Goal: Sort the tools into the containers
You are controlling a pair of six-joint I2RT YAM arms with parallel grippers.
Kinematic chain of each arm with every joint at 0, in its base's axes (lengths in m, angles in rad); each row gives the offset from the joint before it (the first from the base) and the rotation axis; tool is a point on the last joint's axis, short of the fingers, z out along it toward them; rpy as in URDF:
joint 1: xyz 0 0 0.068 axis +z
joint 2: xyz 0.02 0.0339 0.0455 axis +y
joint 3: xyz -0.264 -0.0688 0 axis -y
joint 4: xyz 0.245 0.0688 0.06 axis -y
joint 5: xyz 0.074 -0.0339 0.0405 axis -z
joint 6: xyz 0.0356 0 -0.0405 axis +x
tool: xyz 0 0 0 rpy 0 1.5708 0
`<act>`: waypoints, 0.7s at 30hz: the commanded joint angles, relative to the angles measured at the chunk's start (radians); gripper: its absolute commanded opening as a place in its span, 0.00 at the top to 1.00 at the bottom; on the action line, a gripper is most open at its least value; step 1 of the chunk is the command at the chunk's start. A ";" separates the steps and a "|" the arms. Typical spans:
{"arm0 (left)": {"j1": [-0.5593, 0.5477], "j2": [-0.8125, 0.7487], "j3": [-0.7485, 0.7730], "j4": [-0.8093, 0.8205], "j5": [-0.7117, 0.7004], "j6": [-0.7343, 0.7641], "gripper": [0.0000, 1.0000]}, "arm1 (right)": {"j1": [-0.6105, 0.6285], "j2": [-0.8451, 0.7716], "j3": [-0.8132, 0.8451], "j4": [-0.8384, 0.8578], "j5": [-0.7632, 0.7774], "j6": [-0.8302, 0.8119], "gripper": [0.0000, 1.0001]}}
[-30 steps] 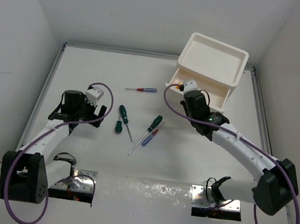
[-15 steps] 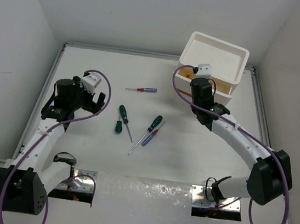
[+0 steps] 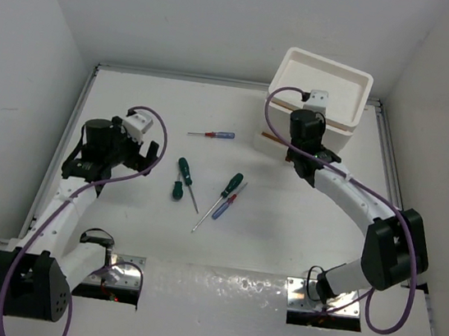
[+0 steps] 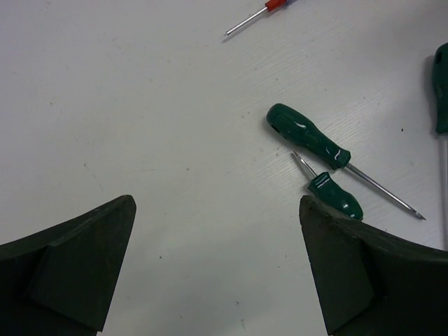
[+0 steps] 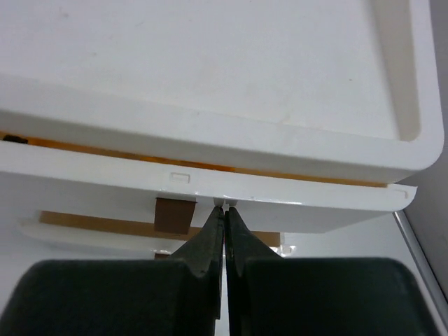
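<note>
Drawer stack [image 3: 329, 63] sits at the far right corner of the table [image 3: 135, 90], its top drawer [image 5: 105, 185] open only a thin slit. The right gripper [image 5: 224, 206] has its fingers pinched together, tips butted on the drawer's front lip just beside the brown tab handle [image 5: 173, 213], so I'd guess it's shoving it home, not grabbing. Left gripper [image 4: 215, 210] hangs spread wide and empty just left of the long green screwdriver [image 4: 308, 136] and stubby screwdriver [image 4: 336, 196], holding still well above the table, while the other tools lie loose mid-table.
</note>
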 commanded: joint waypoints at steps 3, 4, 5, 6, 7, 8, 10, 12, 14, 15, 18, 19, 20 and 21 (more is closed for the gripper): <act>-0.006 0.011 0.013 0.019 0.026 0.008 0.00 | -0.013 -0.011 0.006 0.134 0.070 0.087 1.00; -0.006 0.011 0.013 0.019 0.027 0.010 0.00 | -0.015 -0.006 0.009 0.137 0.068 0.090 1.00; -0.006 0.014 0.012 0.020 0.029 0.013 0.00 | -0.018 -0.003 0.010 0.139 0.071 0.093 1.00; -0.006 0.016 0.012 0.022 0.030 0.011 0.00 | -0.024 0.002 0.013 0.141 0.071 0.096 1.00; -0.006 0.016 0.012 0.022 0.029 0.011 0.00 | -0.025 0.011 0.019 0.144 0.075 0.094 1.00; -0.006 0.017 0.012 0.022 0.032 0.013 0.00 | -0.027 0.017 0.021 0.144 0.076 0.096 1.00; -0.006 0.019 0.012 0.022 0.032 0.013 0.00 | -0.035 0.022 0.019 0.142 0.075 0.111 1.00; -0.006 0.020 0.010 0.022 0.032 0.016 0.00 | -0.036 0.015 0.004 0.139 0.059 0.127 1.00; -0.006 0.023 0.007 0.021 0.033 0.016 0.00 | -0.035 -0.009 -0.016 0.142 0.036 0.133 1.00; -0.006 0.025 0.007 0.019 0.033 0.016 0.00 | -0.033 -0.018 -0.042 0.144 0.027 0.140 1.00; -0.006 0.029 0.009 0.019 0.038 0.016 0.00 | -0.030 -0.069 -0.106 0.141 -0.019 0.183 1.00; -0.006 0.032 0.009 0.020 0.039 0.016 0.00 | -0.027 -0.081 -0.122 0.142 -0.028 0.194 1.00; -0.006 0.034 0.010 0.022 0.039 0.016 0.00 | -0.022 -0.093 -0.138 0.144 -0.030 0.203 0.94; -0.006 0.034 0.009 0.022 0.041 0.016 0.00 | -0.012 -0.097 -0.161 0.141 -0.022 0.225 0.86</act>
